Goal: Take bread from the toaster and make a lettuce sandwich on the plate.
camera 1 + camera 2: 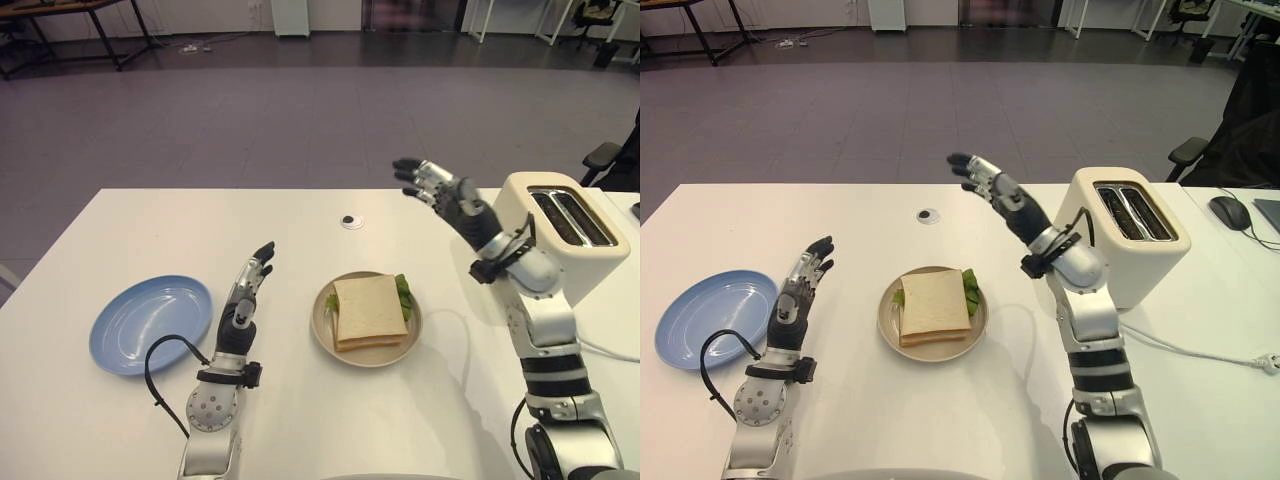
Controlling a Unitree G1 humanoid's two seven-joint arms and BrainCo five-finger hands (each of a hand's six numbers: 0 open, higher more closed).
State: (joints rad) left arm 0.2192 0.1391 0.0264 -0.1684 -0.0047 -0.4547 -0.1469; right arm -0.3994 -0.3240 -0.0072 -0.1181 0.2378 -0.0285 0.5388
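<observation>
Open lab or office room, not a home kitchen. Broad grey-purple floor (300, 110) stretches behind a plain white worktop (120, 230). At the far edge, desks (60, 8) on dark metal legs, with loose cables (195, 47) on the floor beside them. A black office chair (1240, 110) at the right, a computer mouse (1230, 212) near it. The toaster (1130, 250) sits on the bare worktop, its cord (1200, 352) trailing across.

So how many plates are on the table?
2. A blue plate lies on the robot's left side of the table, just outside its left hand. A beige plate sits in the middle, with the sandwich on it. None seems hidden.
</observation>
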